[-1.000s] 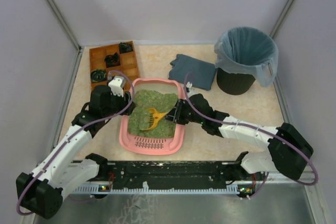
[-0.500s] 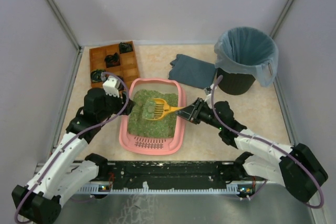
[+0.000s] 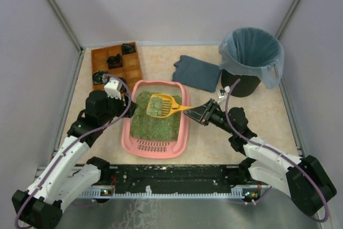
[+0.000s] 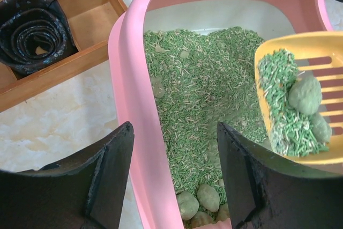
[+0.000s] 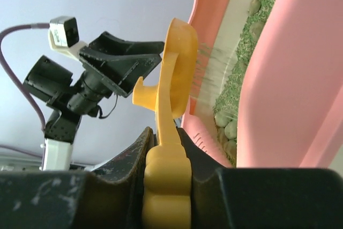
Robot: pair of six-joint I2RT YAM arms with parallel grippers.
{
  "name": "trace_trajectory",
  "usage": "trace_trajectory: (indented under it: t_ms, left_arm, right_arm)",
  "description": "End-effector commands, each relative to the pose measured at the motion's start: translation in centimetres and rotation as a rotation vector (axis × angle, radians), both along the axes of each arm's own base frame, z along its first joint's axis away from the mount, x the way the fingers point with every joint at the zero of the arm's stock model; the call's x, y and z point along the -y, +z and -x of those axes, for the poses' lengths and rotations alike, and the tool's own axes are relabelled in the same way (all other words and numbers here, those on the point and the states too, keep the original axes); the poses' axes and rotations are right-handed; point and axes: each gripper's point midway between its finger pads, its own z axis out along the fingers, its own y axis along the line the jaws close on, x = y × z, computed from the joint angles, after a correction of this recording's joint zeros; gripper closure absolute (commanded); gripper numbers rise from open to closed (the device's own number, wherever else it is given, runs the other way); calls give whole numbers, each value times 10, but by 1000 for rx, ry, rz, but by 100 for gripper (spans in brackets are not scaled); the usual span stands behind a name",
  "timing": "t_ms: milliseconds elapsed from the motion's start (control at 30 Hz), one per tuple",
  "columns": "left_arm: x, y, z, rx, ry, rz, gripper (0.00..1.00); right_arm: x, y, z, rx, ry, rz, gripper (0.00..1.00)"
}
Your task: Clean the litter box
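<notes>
Litter box (image 3: pixel 155 153) sits on the table (image 3: pixel 161 68) between the arms. Right gripper (image 3: pixel 201 113) clamps the yellow scoop (image 3: pixel 158 105), loaded with clumps (image 4: pixel 305 95) above the box. Left gripper (image 4: pixel 174 132) is open, straddling the box wall. Recommend holding the scoop level and sifting over the box before moving to the bin (image 3: pixel 251 63).

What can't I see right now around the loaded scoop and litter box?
Left wrist: scoop handle, cut off by the right edge.
Left wrist: litter box near end, behind the left end effector.
Right wrist: the load; the right end effector holds the scoop edge-on.
Top external: scoop's clumps, too small to count.
</notes>
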Motion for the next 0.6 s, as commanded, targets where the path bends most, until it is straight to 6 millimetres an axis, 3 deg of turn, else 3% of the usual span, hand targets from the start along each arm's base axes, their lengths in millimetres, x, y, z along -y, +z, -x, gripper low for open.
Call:
trace_trajectory:
  t_ms: [0,100,267,400,533,567]
  left_arm:
    - [-1,2,-2,16,14,4,31]
    - [-1,1,-2,16,12,3,31]
    - [-1,2,-1,18,13,3,30]
    - [0,1,-2,18,10,5,30]
    - [1,1,-2,12,3,3,30]
    - [-1,1,-2,16,11,2,30]
  right_arm:
    - [2,31,-6,67,-20,-80,100]
    - [-12,48,10,145,143,-109,100]
    - [20,27,-15,30,-77,-139,100]
    - [-9,49,7,144,123,-95,100]
    - [26,19,-17,6,-94,-102,100]
    - [28,20,-18,8,-108,-103,100]
